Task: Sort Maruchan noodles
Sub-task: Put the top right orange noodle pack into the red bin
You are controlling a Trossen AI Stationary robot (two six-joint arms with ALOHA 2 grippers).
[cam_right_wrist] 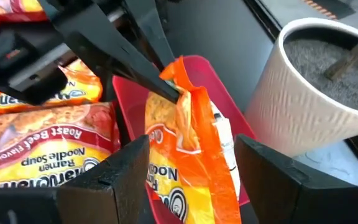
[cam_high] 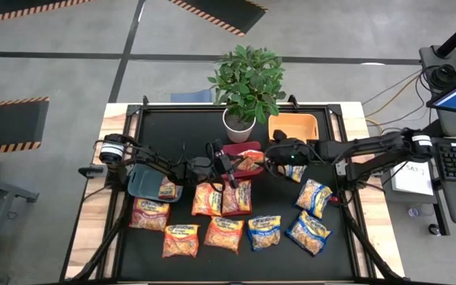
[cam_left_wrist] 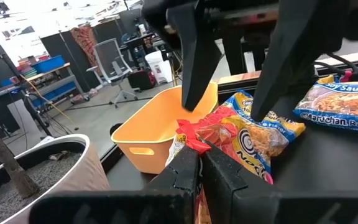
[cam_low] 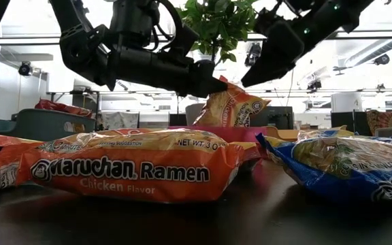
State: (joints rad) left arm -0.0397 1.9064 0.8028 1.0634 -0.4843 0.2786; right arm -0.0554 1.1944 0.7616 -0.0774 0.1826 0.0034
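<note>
Your left end effector [cam_right_wrist: 169, 87] is pinching an orange Maruchan packet [cam_right_wrist: 188, 155] over the red bin [cam_right_wrist: 219, 93]; your right end effector [cam_right_wrist: 191, 180] is spreading wide around it.

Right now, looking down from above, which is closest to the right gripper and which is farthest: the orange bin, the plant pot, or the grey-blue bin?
From the right gripper:
1. Orange bin: just behind it, toward the table's back edge.
2. Plant pot: behind it, toward the left arm's side.
3. Grey-blue bin: far over on the left arm's side.
</note>
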